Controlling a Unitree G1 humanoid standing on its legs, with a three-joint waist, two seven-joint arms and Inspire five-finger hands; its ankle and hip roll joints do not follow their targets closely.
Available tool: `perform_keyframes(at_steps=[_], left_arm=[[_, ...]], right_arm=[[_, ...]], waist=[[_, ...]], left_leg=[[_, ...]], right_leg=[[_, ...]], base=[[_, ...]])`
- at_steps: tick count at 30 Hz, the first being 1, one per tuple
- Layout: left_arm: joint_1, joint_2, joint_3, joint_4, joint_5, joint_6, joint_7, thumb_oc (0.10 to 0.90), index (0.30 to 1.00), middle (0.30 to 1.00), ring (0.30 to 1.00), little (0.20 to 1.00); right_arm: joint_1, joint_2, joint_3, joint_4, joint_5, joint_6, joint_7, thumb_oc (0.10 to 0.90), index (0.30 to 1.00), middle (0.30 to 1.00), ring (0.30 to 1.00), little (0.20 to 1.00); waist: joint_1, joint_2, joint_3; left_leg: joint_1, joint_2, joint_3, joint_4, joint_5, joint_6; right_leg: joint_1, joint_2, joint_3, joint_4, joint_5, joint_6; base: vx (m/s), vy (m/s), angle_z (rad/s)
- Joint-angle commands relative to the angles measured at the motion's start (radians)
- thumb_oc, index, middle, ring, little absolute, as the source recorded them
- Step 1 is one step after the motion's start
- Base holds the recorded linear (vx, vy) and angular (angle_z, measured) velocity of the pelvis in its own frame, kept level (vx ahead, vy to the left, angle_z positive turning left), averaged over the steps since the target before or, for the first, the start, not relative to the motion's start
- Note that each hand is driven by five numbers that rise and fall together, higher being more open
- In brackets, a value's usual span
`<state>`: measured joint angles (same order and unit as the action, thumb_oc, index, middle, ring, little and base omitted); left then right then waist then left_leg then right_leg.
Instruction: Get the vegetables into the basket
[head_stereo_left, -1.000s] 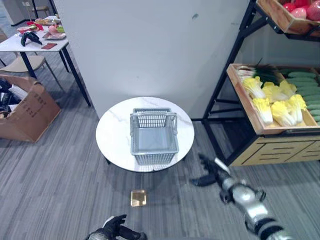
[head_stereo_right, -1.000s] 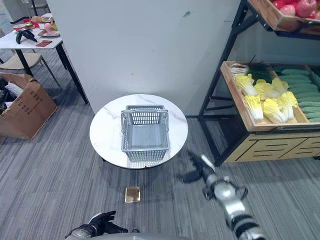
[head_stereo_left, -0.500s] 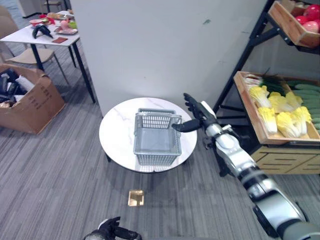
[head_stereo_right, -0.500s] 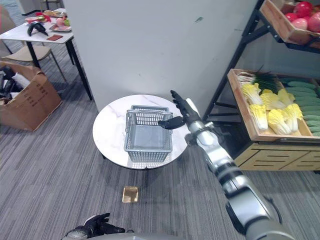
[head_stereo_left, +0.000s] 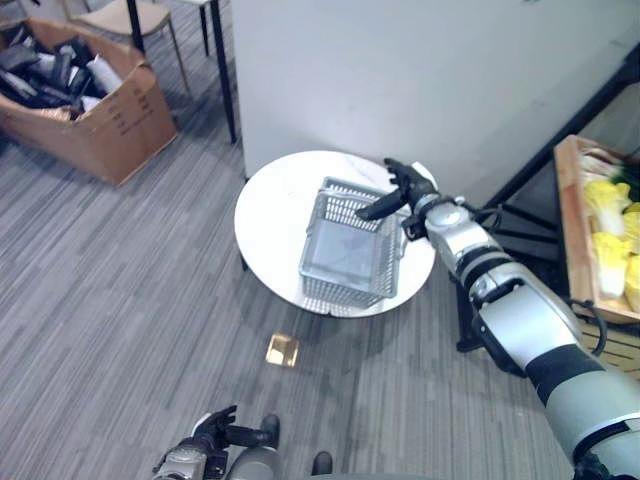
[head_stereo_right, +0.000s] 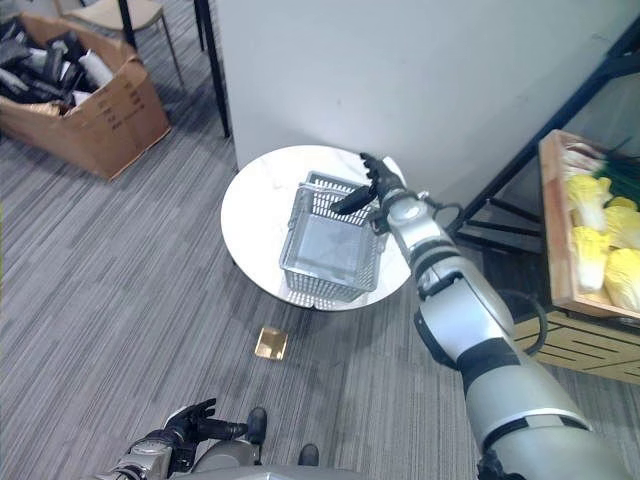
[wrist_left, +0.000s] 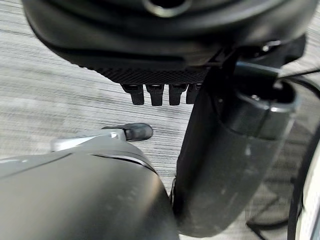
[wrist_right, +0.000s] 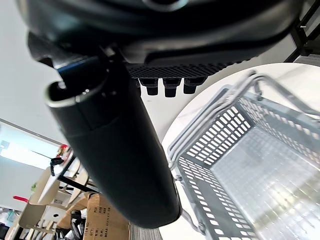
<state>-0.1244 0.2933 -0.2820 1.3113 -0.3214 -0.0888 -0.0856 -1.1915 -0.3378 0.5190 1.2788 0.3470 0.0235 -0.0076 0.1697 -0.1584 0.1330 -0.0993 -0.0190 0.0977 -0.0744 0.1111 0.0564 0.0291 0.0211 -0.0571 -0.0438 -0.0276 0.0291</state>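
The fingers of the right hand are loosely spread and hold nothing, the thumb reaching over the far right rim of the grey basket. Half a second ago that hand hung just beside the basket's right rim; now it is over the rim's far corner, and the whole picture has shifted, so the camera has moved as well. In the left eye view the basket stands empty on the round white marbled surface, with grey striped carpet around it and a small brass floor plate near its foot. A cardboard box sits at upper left before a pale wall. At right, a wooden crate on a black rack holds the vegetables, yellow cabbages, well apart from the basket. The left hand hangs low, fingers relaxed.

The right eye view gives the same layout. In the left wrist view the fingers hang relaxed above carpet. In the right wrist view the basket's mesh lies beyond the thumb. Little writing is legible.
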Motion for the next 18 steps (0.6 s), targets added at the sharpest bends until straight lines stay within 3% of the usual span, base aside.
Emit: perform_keyframes(at_steps=[1,8,18], left_arm=[[-0.002,0.026,-0.061,0.059,-0.010,0.006,0.015,0.900,1.000,1.000,1.000,1.000],[-0.032,0.032,-0.083,0.028,-0.054,-0.006,0.030,0.900,1.000,1.000,1.000,1.000],[-0.031,0.024,-0.111,0.002,-0.065,-0.005,0.035,0.900,1.000,1.000,1.000,1.000]], right_arm=[[-0.225,-0.075,0.036,0.032,-0.063,-0.076,-0.040,0.900,1.000,1.000,1.000,1.000],[-0.299,-0.111,0.073,0.093,-0.081,-0.074,-0.069,0.900,1.000,1.000,1.000,1.000],[-0.303,-0.118,0.106,0.160,-0.140,-0.058,-0.063,0.900,1.000,1.000,1.000,1.000]], waist=[[0.019,-0.025,0.032],[0.040,-0.025,0.072],[0.053,-0.023,0.080]], left_leg=[[0.029,-0.010,-0.032,0.029,-0.130,-0.013],[-0.079,-0.015,-0.078,0.074,-0.123,-0.016],[-0.111,-0.023,-0.110,0.080,-0.114,-0.017]], right_leg=[[-0.069,-0.029,0.023,-0.043,0.090,0.037],[-0.136,-0.029,-0.002,-0.043,0.101,0.036],[-0.155,-0.033,-0.021,-0.043,0.096,0.035]], base=[[-0.02,-0.028,0.19],[-0.01,-0.012,0.16],[0.01,0.001,0.10]])
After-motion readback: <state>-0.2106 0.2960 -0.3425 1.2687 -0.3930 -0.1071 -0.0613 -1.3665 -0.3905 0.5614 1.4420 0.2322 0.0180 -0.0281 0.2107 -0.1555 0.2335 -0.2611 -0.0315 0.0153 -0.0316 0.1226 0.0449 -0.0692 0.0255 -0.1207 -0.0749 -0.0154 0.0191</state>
